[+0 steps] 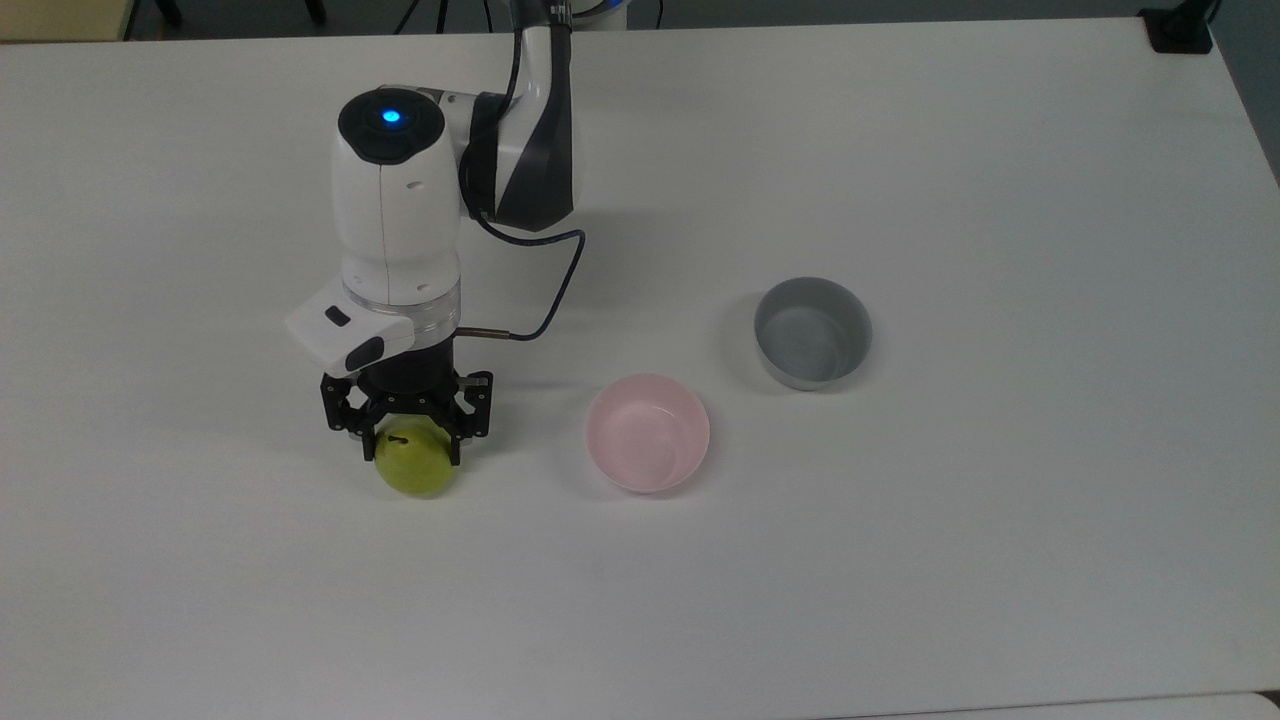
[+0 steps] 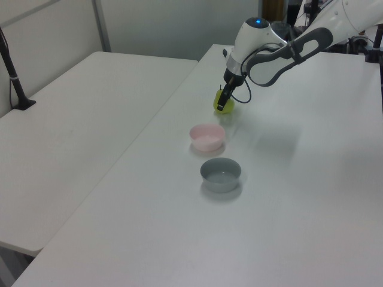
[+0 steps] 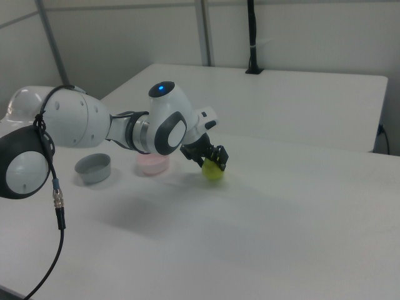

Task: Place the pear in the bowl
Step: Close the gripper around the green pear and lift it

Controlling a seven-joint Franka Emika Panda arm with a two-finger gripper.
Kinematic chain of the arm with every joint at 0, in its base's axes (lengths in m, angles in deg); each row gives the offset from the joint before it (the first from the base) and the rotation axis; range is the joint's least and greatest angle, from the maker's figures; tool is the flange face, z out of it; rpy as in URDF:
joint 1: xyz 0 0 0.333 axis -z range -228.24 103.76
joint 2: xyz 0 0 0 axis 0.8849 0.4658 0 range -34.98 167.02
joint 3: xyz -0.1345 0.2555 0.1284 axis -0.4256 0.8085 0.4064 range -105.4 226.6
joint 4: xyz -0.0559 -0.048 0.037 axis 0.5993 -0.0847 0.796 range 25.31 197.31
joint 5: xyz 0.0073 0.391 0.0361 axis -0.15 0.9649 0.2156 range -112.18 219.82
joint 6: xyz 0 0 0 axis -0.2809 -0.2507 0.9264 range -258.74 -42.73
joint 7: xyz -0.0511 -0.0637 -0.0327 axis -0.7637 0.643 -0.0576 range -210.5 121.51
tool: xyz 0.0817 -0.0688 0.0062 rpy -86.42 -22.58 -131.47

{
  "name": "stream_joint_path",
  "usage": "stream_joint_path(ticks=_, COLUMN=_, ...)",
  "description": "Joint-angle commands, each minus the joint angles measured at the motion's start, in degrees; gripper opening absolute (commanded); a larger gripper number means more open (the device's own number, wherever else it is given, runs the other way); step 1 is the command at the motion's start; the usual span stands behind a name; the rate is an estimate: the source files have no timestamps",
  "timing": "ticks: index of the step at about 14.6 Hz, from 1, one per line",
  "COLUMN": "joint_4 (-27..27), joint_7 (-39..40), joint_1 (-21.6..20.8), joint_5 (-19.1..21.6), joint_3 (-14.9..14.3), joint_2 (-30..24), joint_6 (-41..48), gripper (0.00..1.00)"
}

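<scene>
The yellow-green pear (image 1: 414,472) rests on the white table (image 1: 900,560), to the top view's left of the pale pink bowl (image 1: 648,433). My gripper (image 1: 411,453) points down at a slant over the pear, and its black fingers press the fruit's two sides near the dark stem. In the left view the pear (image 2: 227,108) lies beyond the pink bowl (image 2: 207,136), with the gripper (image 2: 220,106) on it. In the right view the gripper (image 3: 215,162) sits on top of the pear (image 3: 214,173), and the pink bowl (image 3: 152,164) lies behind the arm.
A grey, deeper bowl (image 1: 812,332) stands to the top view's right of the pink one, also seen in the left view (image 2: 220,173) and the right view (image 3: 93,167). A black cable loops from the wrist. A second white table (image 2: 72,131) adjoins.
</scene>
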Motion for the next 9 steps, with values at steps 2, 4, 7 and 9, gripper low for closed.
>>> stream_joint_path(ticks=2, joint_4=-0.05, joint_7=-2.39, joint_1=-0.32, joint_5=0.66, joint_3=-0.37, joint_2=-4.99, joint_6=1.30, gripper=0.48)
stream_joint_path(ticks=4, joint_4=-0.13, joint_7=-4.33, joint_1=-0.32, joint_5=0.65, joint_3=-0.46, joint_2=-7.89, joint_6=5.86, gripper=0.48)
stream_joint_path(ticks=7, joint_4=-1.89, joint_7=-5.73, joint_1=-0.59, joint_5=0.74, joint_3=-0.37, joint_2=-10.98, joint_6=12.80, gripper=0.48)
stream_joint_path(ticks=9, joint_4=-2.94, joint_7=-9.15, joint_1=-1.37, joint_5=0.05, joint_3=0.24, joint_2=-11.16, joint_6=13.70, gripper=0.48)
